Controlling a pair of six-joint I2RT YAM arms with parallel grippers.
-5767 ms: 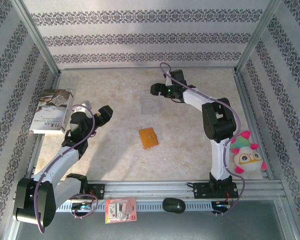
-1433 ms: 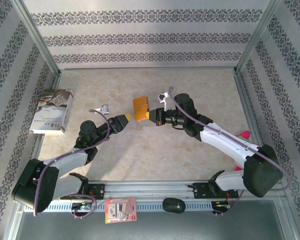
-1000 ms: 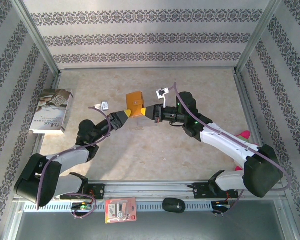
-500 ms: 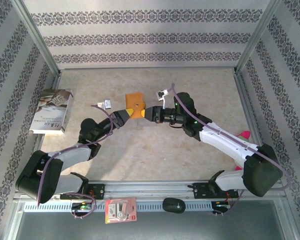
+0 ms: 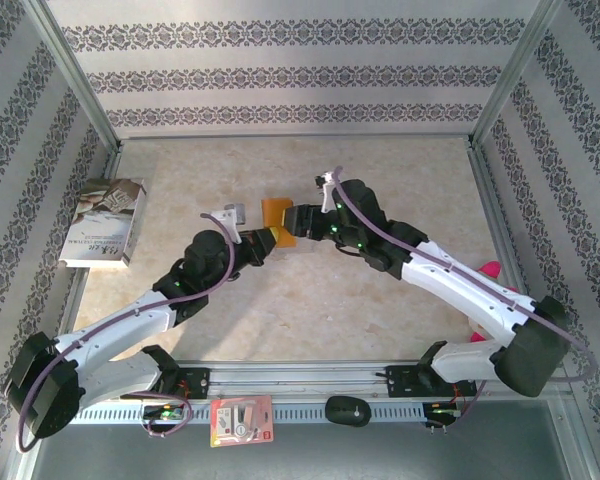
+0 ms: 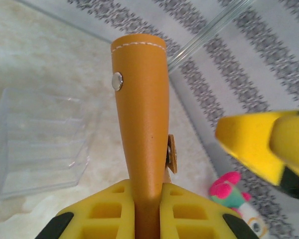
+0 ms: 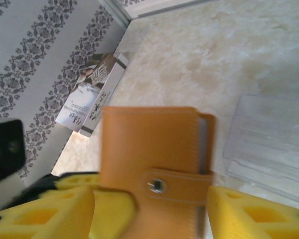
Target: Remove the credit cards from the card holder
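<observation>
Closed tan wallet (image 6: 142, 114) stands pinched tight between left fingers (image 5: 264, 240), with right fingers (image 5: 294, 222) spread wide on either side of it, above the counter (image 5: 380, 180).

book (image 5: 104, 222) left of card holder (image 5: 277, 213), plush (image 6: 228, 191) right

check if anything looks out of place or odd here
Nothing is spilled or damaged. The card holder is up off the table, pinched in the left fingers, with its snap closed. A red-and-white packet lies on the front rail, outside the table.
</observation>
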